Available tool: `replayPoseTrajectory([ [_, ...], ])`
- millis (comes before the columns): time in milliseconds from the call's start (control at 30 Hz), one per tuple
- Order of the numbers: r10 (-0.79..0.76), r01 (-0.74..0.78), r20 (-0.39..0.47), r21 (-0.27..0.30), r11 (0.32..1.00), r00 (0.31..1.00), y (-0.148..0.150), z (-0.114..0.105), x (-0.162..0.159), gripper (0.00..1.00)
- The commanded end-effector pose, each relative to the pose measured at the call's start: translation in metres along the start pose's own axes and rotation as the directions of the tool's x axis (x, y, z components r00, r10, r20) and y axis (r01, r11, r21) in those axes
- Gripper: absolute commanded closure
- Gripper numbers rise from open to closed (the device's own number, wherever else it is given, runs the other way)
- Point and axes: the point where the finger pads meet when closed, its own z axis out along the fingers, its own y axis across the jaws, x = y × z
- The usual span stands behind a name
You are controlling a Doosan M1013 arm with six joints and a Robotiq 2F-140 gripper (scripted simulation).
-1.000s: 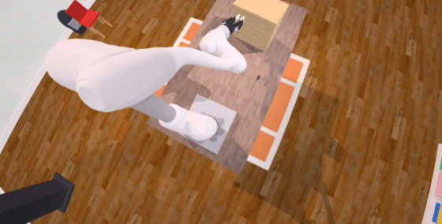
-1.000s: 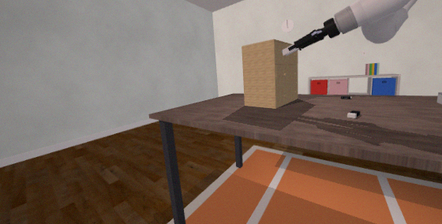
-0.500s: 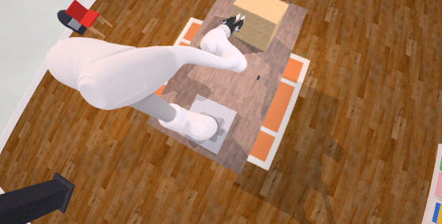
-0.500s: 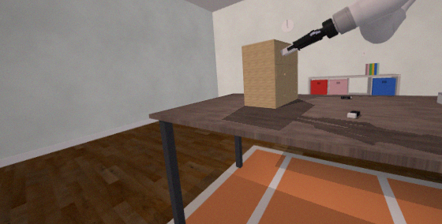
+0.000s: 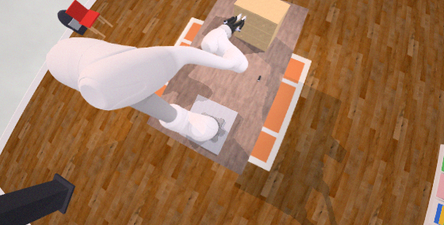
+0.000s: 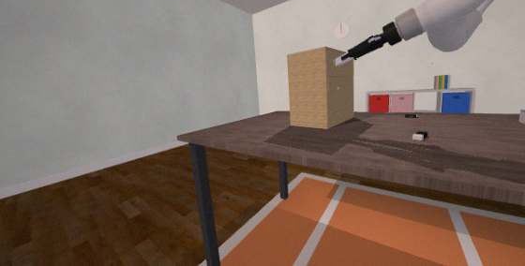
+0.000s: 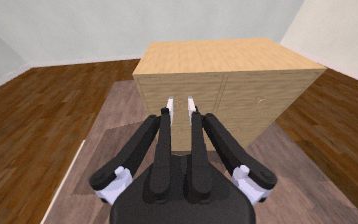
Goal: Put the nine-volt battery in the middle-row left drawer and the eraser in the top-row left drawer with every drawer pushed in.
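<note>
The small wooden chest stands at the far end of the table, also in the side view and the wrist view. All its drawers look pushed in. My gripper is nearly shut, with only a narrow gap and the left drawer's small knob between the fingers. Its tips are right at the front of the top row's left drawer, as the overhead view also shows. A small white-and-dark block, seemingly the eraser, lies on the table. A small dark thing, seemingly the nine-volt battery, lies farther back, also in the overhead view.
The arm's base sits on a grey plate at the near end of the table. A dark shadow lies by the chest. My arm hides part of the table top in the overhead view.
</note>
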Motion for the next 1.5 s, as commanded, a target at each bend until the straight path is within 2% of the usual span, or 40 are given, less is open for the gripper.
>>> replayPoseTrajectory([
  [0, 0.0, 0.0, 0.0, 0.0, 1.0, 1.0, 0.0, 0.0, 0.0001, 0.8],
  [33, 0.0, 0.0, 0.0, 0.0, 1.0, 1.0, 0.0, 0.0, 0.0001, 0.92],
  [1467, 0.0, 0.0, 0.0, 0.0, 1.0, 1.0, 0.0, -0.0055, -0.0019, 0.92],
])
